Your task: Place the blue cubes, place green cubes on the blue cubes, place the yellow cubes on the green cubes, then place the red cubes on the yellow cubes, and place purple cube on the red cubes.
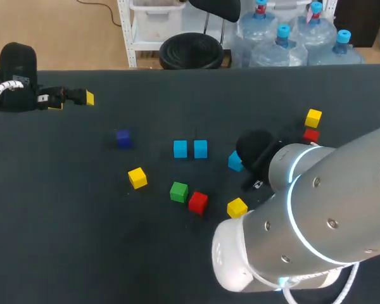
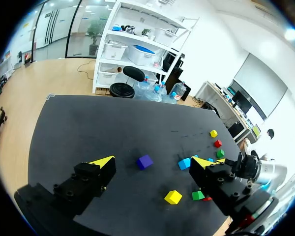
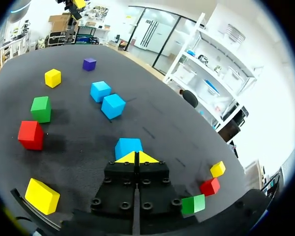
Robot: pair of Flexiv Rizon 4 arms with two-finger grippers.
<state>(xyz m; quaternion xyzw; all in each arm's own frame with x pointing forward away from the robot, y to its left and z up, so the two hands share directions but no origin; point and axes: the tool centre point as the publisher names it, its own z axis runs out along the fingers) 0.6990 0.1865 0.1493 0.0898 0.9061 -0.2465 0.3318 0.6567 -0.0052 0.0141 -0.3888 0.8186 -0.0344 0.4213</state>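
The right jaws are closed on nothing, tips together just in front of a light-blue cube point(image 3: 128, 146). Nearest on the tabletop point(image 1: 63, 240) lie a yellow cube point(image 1: 237, 207), a red cube point(image 1: 198, 202) and a green cube point(image 1: 178, 191) (the last two just beside each other). Farther off sits one blue cube point(image 1: 180, 149) with a second blue cube point(image 1: 201, 149) just beside it, then the purple cube point(image 1: 123, 139). The left jaws hang open and empty at the far left.

The left pincer point(image 2: 152, 162) hangs with fingers spread wide; the right pincer point(image 3: 136, 158) has its yellow tips pressed together.
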